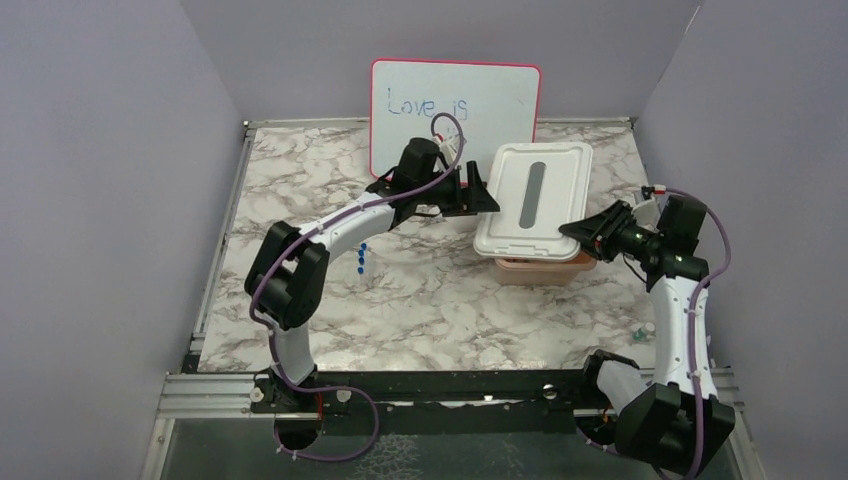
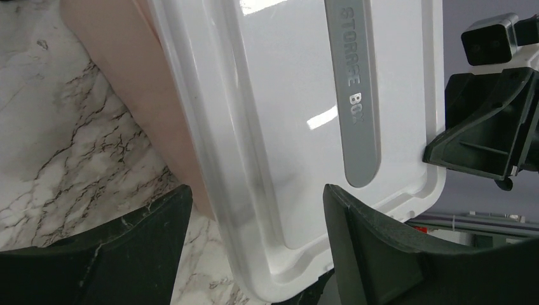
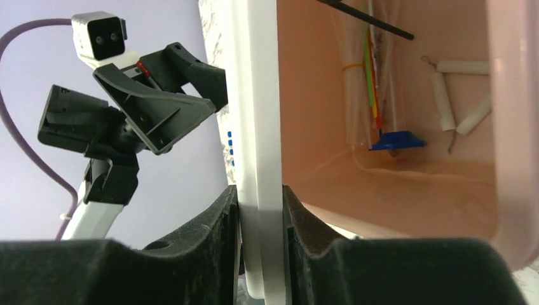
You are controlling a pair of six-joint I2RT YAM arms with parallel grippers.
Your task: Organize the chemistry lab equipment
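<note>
My right gripper pinches the white lid; my left gripper waits with jaws apart.
Blue-capped tubes lie left of centre, nearest my left arm, outside the pink tub.

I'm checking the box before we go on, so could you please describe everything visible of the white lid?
The white lid is a glossy, plastic-looking rounded rectangle with a raised rim and a grey centre strip reading STORAGE BOX. It lies askew over the pink tub, raised off it at the right. The right gripper pinches its edge; the left gripper, jaws open, flanks its left end, contact unclear.
</note>
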